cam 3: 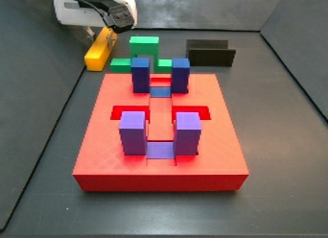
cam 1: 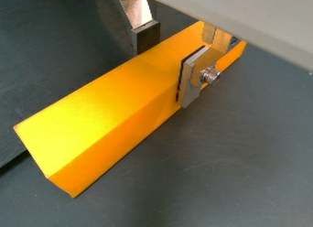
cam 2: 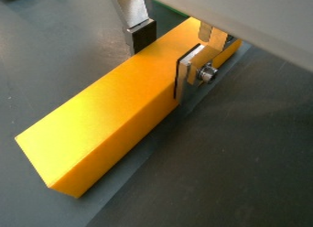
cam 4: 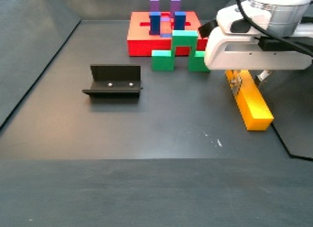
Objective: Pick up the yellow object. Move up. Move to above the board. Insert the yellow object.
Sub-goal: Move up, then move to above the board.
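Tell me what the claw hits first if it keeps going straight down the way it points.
The claw straddles the yellow object, one finger on each side. Going straight down, it would likely come up against the dark floor first, though the remaining gap is unclear, and so is whether the fingertips or the yellow object would be what presses on it.

This is a robot test cell in a lab: a dark grey surface [cam 4: 146, 130] with low dark walls around it. The gripper [cam 4: 241, 77] stands at the yellow object [cam 4: 251, 101]. Well apart from the gripper are the red board [cam 3: 160, 136] with purple and blue posts, green blocks [cam 4: 178, 49] and the black fixture [cam 4: 113, 82].
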